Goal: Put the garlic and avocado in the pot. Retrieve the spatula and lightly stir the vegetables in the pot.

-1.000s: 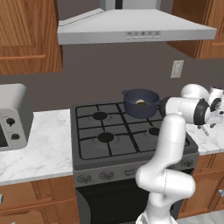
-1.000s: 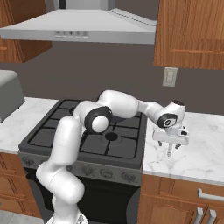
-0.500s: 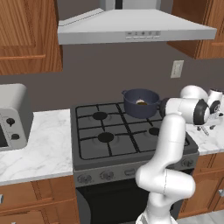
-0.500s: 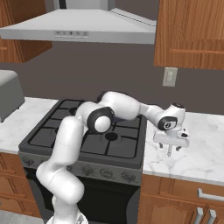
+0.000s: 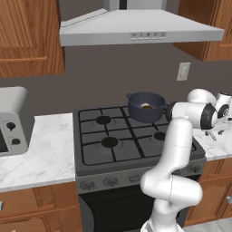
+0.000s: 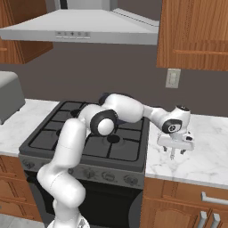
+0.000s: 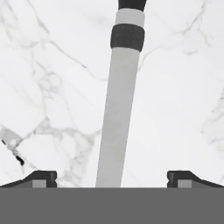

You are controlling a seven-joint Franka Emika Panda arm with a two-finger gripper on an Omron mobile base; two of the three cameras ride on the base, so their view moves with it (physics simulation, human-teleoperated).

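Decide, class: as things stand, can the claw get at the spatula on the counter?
Probably yes. The claw hangs open right over the spatula, one tip on each side of its grey handle, which lies bare on the marble counter. Nothing lies between them.

A grey range hood (image 5: 140,31) is hanging above a black gas stove (image 5: 131,145), with wooden wall cabinets (image 6: 193,33) flanking it on a dark grey-brown wall (image 5: 99,81). White marble surface (image 6: 200,156) is running along both sides, a socket plate (image 6: 173,78) sitting above it, wooden drawers (image 5: 41,206) showing below.
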